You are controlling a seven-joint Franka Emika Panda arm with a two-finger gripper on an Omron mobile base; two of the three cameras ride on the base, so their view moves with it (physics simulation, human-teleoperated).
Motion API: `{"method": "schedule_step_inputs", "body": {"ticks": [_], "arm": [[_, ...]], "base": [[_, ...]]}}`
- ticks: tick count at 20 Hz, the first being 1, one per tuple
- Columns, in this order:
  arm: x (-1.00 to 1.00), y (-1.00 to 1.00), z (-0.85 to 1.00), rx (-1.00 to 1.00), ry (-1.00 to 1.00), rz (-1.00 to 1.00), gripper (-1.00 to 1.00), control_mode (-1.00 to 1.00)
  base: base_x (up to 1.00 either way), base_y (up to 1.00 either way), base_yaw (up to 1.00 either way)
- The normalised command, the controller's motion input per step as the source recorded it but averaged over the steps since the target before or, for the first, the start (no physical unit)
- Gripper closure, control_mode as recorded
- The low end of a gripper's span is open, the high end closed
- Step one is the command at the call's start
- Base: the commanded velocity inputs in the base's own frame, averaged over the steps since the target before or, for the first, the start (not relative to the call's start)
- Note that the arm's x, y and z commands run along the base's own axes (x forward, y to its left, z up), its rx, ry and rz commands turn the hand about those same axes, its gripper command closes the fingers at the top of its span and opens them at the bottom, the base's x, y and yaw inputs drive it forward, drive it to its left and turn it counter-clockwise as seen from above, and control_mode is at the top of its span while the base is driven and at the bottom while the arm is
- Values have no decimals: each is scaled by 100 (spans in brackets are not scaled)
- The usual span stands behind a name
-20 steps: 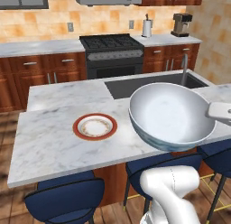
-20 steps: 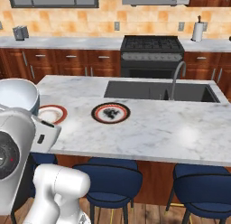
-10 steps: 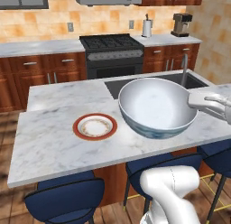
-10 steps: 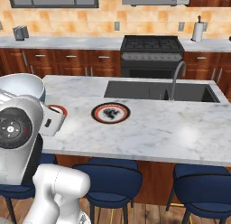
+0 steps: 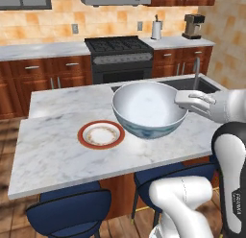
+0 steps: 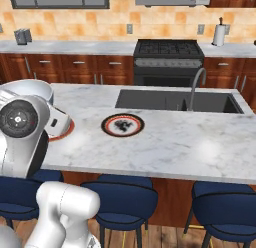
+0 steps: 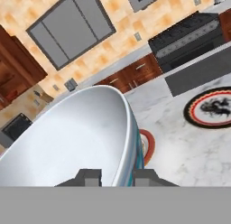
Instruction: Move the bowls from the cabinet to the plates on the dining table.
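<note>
We are carrying the grey-white bowl (image 5: 149, 109) above the dining table (image 5: 53, 155), the gripper (image 7: 116, 175) clamped on its rim, one finger inside and one outside. It is hanging just at three o'clock of the near plate (image 5: 101, 135), not yet set down. A second plate (image 6: 123, 125) is waiting bare farther along, so both deliveries are remaining. We are reading only faint lettering on the arm's casing, too small to make out.
</note>
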Motion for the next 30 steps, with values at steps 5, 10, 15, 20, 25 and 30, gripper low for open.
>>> {"method": "schedule_step_inputs", "body": {"ticks": [5, 10, 15, 20, 25, 30], "arm": [[40, 14, -17, 0, 8, 0, 100, -100], [31, 8, -31, -2, 7, 0, 100, -100], [37, 24, -24, -2, 1, 0, 100, -100], [47, 28, -17, -1, 0, 0, 100, -100], [38, 12, -14, 0, 0, 0, 100, -100], [24, 1, -11, 0, 0, 0, 100, -100]], "base": [[0, 0, 0], [0, 0, 0], [0, 0, 0], [0, 0, 0], [0, 0, 0], [0, 0, 0]]}}
